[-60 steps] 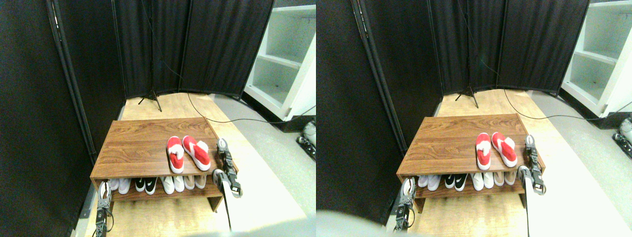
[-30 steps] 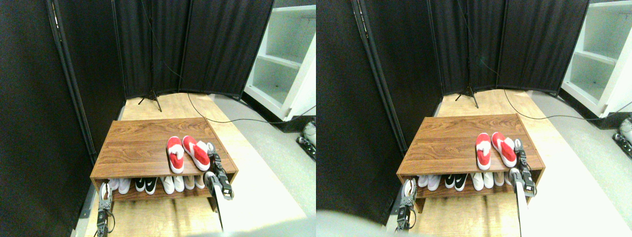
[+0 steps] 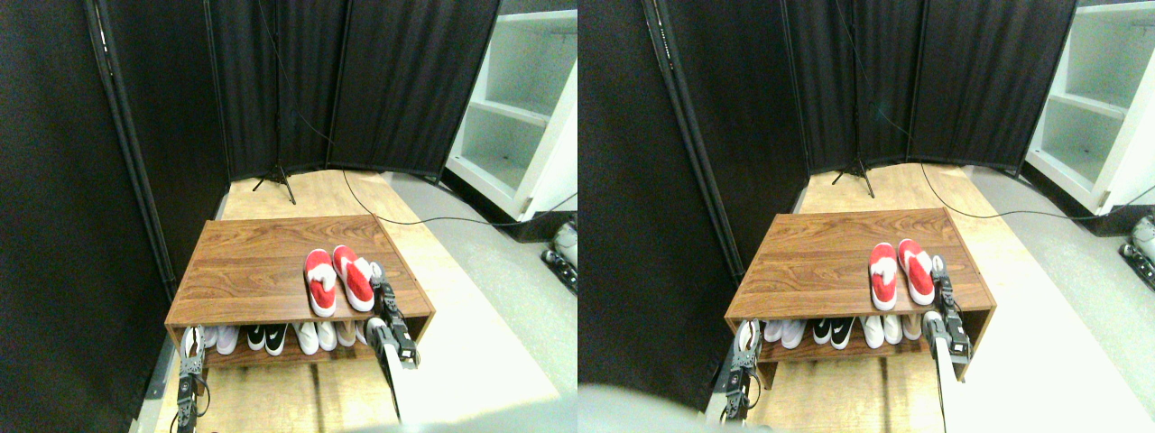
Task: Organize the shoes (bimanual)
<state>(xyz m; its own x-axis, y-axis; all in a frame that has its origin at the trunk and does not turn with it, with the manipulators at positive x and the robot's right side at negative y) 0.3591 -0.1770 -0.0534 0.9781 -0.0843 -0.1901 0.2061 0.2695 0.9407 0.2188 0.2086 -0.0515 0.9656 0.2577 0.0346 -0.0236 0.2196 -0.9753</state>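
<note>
The left tool (image 3: 190, 345) stays low at the rack's (image 3: 271, 262) front left corner; whether it is open cannot be told. Since a second ago the right tool (image 3: 378, 275) has moved left against the right shoe (image 3: 354, 279), now nearly parallel with the left shoe (image 3: 319, 282); its state cannot be told. Two red shoes lie right of centre on the surface, toes pointing away.

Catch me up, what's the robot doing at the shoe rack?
Two red shoes lie side by side on top of the wooden rack. The right gripper is against the outer side of the right-hand shoe. The left gripper hangs low at the rack's front left corner, touching neither red shoe.
</note>
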